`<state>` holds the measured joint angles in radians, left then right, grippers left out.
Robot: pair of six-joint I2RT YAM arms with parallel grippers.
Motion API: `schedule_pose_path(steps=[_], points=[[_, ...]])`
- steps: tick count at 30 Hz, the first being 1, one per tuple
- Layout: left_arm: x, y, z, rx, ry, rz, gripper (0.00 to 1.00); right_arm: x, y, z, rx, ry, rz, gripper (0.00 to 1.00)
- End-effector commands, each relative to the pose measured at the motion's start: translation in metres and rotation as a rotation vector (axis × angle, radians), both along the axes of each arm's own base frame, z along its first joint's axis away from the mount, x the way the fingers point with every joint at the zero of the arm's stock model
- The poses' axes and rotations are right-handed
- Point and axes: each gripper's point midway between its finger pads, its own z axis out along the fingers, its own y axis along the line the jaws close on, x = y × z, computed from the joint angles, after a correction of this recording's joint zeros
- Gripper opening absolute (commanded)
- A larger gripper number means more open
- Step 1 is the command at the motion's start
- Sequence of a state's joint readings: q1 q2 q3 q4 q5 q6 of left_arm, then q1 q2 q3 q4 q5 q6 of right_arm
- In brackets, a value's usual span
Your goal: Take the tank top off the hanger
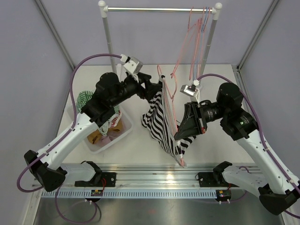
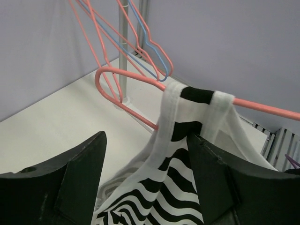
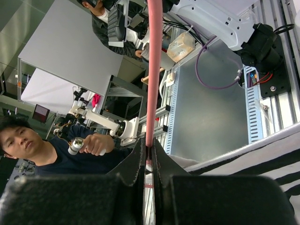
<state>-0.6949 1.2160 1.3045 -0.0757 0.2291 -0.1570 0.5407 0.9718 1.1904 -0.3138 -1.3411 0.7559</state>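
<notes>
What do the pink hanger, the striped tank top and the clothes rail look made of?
Hanger: a thin, smooth, glossy pink rod bent into shape, likely coated wire or plastic. Tank top: soft, matte fabric with black and white stripes; it folds and drapes limply. Rail: a shiny grey bar, probably metal.

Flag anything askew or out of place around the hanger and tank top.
The pink hanger is off the rail, slanting steeply over the table, clamped by the right pincer. The striped tank top sags bunched beneath, straps still looped over it.
</notes>
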Motion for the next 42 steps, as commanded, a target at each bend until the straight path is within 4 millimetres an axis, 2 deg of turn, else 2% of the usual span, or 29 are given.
schedule_pose_path(steps=[1, 4, 7, 9, 10, 15, 22, 26, 32, 35, 36, 37, 38, 40, 42], points=[[0.012, 0.001, 0.036, -0.045, -0.103, 0.047, 0.71, -0.012, -0.006, 0.009, 0.029, -0.04, 0.043, 0.0], [0.011, -0.004, 0.036, -0.047, -0.103, 0.027, 0.72, -0.01, -0.005, 0.008, 0.027, -0.037, 0.043, 0.0], [0.001, -0.01, 0.041, -0.062, -0.111, -0.025, 0.85, -0.008, -0.004, 0.007, 0.021, -0.035, 0.036, 0.0], [-0.01, -0.013, 0.044, -0.072, -0.135, -0.072, 0.86, -0.006, -0.003, 0.007, 0.018, -0.045, 0.029, 0.0], [-0.018, -0.015, 0.042, -0.074, -0.145, -0.102, 0.91, -0.003, -0.001, 0.008, 0.013, -0.052, 0.018, 0.0], [-0.03, -0.017, 0.041, -0.078, -0.152, -0.147, 0.93, 0.005, 0.003, 0.004, 0.002, -0.056, 0.008, 0.0], [-0.028, -0.016, 0.038, -0.066, -0.144, -0.133, 0.93, 0.006, 0.002, 0.011, 0.004, -0.083, -0.014, 0.0], [-0.022, -0.015, 0.036, -0.057, -0.147, -0.104, 0.91, 0.003, 0.001, 0.015, 0.014, -0.082, -0.007, 0.0], [-0.012, -0.017, 0.031, -0.024, -0.141, -0.079, 0.68, -0.002, -0.002, 0.016, 0.016, -0.086, -0.004, 0.0], [-0.015, -0.019, 0.03, -0.026, -0.143, -0.096, 0.64, 0.002, 0.0, 0.011, 0.005, -0.083, -0.015, 0.0], [-0.016, -0.02, 0.03, -0.027, -0.145, -0.105, 0.66, 0.004, 0.001, 0.011, 0.003, -0.079, -0.015, 0.0], [-0.016, -0.02, 0.029, -0.026, -0.142, -0.11, 0.78, 0.004, 0.001, 0.011, 0.003, -0.079, -0.015, 0.0], [-0.017, -0.021, 0.028, -0.023, -0.141, -0.114, 0.85, 0.005, 0.002, 0.012, 0.006, -0.086, -0.019, 0.0], [-0.019, -0.022, 0.026, -0.017, -0.137, -0.124, 0.89, 0.004, 0.001, 0.014, 0.01, -0.092, -0.016, 0.0], [-0.022, -0.022, 0.024, -0.013, -0.139, -0.137, 0.88, 0.004, 0.001, 0.014, 0.009, -0.093, -0.016, 0.0]])
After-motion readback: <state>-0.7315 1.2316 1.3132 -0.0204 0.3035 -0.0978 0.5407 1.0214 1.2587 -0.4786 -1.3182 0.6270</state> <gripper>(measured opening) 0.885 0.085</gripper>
